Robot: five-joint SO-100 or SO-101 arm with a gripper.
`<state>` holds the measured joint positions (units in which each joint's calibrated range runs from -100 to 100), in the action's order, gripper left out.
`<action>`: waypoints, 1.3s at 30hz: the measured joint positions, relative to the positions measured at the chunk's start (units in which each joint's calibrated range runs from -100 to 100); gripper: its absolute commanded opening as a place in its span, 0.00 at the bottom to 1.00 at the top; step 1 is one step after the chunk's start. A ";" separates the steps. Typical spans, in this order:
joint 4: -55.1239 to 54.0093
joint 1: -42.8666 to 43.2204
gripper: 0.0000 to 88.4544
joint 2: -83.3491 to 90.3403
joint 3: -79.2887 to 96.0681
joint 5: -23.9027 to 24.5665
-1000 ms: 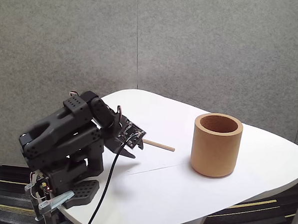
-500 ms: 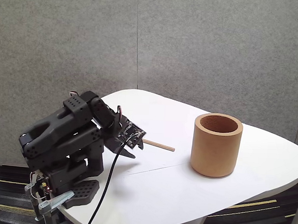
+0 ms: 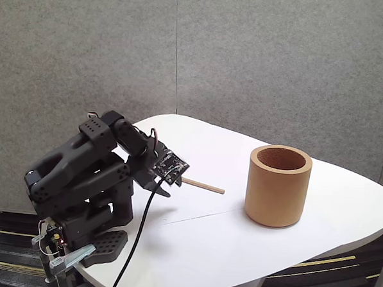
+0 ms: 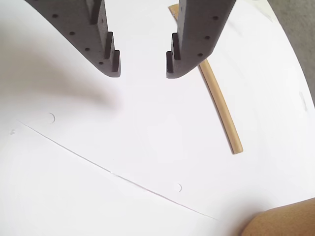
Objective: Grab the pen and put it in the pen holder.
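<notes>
Nearest to you in the fixed view stands the arm, folded low over its base at the table's (image 3: 192,246) left edge, with the black cable (image 3: 137,234) hanging down from the wrist. The claw (image 4: 142,69) is open to a middle width and holds nothing — in the wrist view you see bare white table between its two tips.

The pen (image 4: 219,105) lies flat on the table, and it is not inside that gap. It runs beside the right finger (image 4: 189,54) and partly behind it, with its free end pointing toward the cup. In the fixed view the same pen (image 3: 205,186) shows just past the claw.

This is the first risk, in my judgement: if you lower the claw as it stands now, the right finger can come down on top of the pen or push it sideways, and a thin round stick will probably roll away. You need to shift the claw toward the pen first, so that the pen lies across the gap.

Farther away stands the pen holder (image 3: 278,185), upright and well apart from the pen. The second risk is there — a pen gripped near one end can tilt, hit the thick rim and fall outside the pen holder.
</notes>
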<state>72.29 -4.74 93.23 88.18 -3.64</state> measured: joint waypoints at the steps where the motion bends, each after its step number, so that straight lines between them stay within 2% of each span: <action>1: 0.00 0.22 0.14 -0.34 -0.90 0.00; 7: 0.00 1.98 0.14 -8.64 -8.30 0.00; 16: -0.51 2.06 0.14 -32.68 -26.71 0.00; 24: -14.41 2.35 0.15 -48.60 -30.69 0.00; 31: -26.61 7.05 0.15 -55.72 -30.69 -0.05; 39: -29.66 16.53 0.15 -56.65 -30.78 -0.05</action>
<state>42.63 11.79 36.58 57.40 -3.69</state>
